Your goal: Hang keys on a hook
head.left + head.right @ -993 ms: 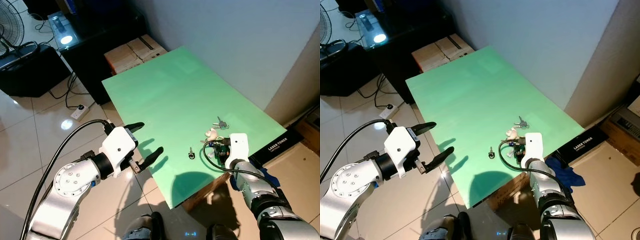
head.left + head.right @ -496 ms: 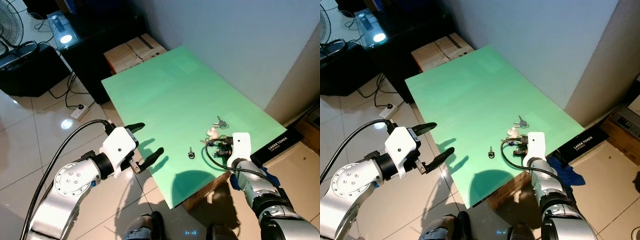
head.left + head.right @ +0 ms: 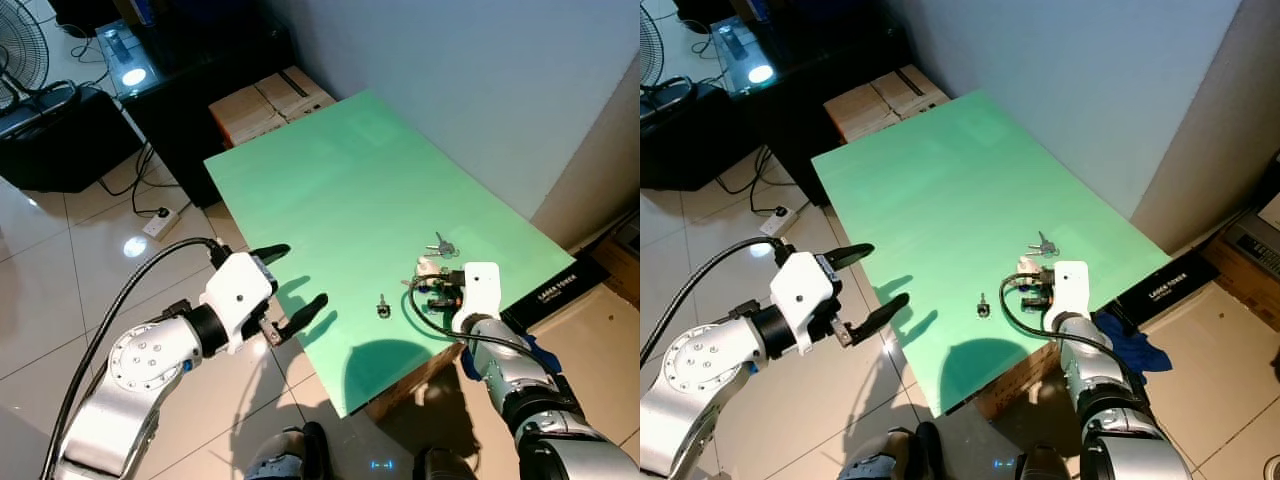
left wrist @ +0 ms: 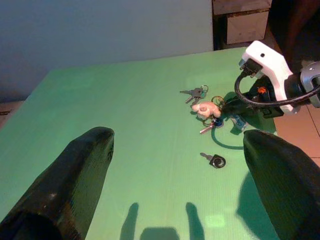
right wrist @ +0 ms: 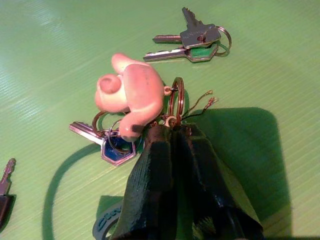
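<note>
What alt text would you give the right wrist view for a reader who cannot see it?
The right claw is pinched shut on the ring of a key bunch with a pink figure charm, lying on the green table. A second bunch of keys lies just beyond, apart from it.

Before you stands a green table [image 3: 340, 190] on pale glossy floor tiles [image 3: 60, 260]. At its far left corner sit cardboard boxes [image 3: 268, 102], with a white power strip [image 3: 160, 224] on the floor nearby and a black fan [image 3: 22, 52] at far left. A blue cloth [image 3: 1132, 350] lies on the floor by the table's right corner.
</note>
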{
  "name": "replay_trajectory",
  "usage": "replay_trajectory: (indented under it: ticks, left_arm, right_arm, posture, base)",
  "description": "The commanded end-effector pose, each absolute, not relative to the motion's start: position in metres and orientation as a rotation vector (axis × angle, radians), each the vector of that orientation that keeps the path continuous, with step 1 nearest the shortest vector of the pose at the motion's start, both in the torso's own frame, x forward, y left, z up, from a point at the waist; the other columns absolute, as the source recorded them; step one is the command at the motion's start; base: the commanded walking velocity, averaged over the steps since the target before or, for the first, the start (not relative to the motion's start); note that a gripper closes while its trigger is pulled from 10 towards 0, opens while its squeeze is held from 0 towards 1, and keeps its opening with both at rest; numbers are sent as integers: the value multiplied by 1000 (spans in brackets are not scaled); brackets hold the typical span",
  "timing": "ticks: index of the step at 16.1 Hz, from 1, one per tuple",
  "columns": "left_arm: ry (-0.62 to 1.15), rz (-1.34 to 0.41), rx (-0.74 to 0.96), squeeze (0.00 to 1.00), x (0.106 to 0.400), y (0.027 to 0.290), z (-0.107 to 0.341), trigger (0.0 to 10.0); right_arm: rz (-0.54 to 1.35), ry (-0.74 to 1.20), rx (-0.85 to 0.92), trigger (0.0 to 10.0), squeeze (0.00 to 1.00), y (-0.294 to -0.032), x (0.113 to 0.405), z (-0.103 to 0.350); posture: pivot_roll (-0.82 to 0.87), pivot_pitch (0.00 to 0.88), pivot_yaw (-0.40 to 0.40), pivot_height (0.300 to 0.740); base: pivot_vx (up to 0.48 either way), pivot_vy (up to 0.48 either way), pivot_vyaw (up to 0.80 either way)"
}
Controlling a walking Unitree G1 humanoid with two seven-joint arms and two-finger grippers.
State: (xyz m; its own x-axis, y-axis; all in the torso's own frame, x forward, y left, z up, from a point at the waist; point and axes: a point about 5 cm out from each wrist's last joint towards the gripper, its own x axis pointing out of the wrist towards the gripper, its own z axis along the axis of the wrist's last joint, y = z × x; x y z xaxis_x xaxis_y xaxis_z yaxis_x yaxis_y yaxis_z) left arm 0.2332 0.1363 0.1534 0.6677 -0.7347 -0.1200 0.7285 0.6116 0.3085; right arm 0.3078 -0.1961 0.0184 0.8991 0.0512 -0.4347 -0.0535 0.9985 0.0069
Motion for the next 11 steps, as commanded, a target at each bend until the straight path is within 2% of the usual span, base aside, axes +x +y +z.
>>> replay_trajectory:
  ticks: [1, 5, 9, 11]
  left_arm:
    - [1, -839, 352, 204, 234, 139, 150, 10000]
    - [-16, -820, 350, 200, 237, 139, 149, 10000]
    - [-33, -738, 285, 200, 241, 142, 148, 10000]
    - [-54, -659, 222, 196, 249, 147, 149, 10000]
  right_arm:
    - [52, 501, 23, 0, 0, -192, 298, 6]
    - [42, 375, -18, 0, 0, -187, 299, 19]
    - [31, 259, 0, 0, 0, -185, 287, 39]
    - [36, 165, -12, 0, 0, -184, 279, 67]
  posture:
    - [131, 195, 177, 740]
    - [112, 156, 156, 740]
    - [51, 73, 127, 740]
    - [12, 36, 115, 740]
  base:
    - [0, 0, 0]
    - [0, 0, 0]
    - [0, 0, 0]
    - [0, 0, 0]
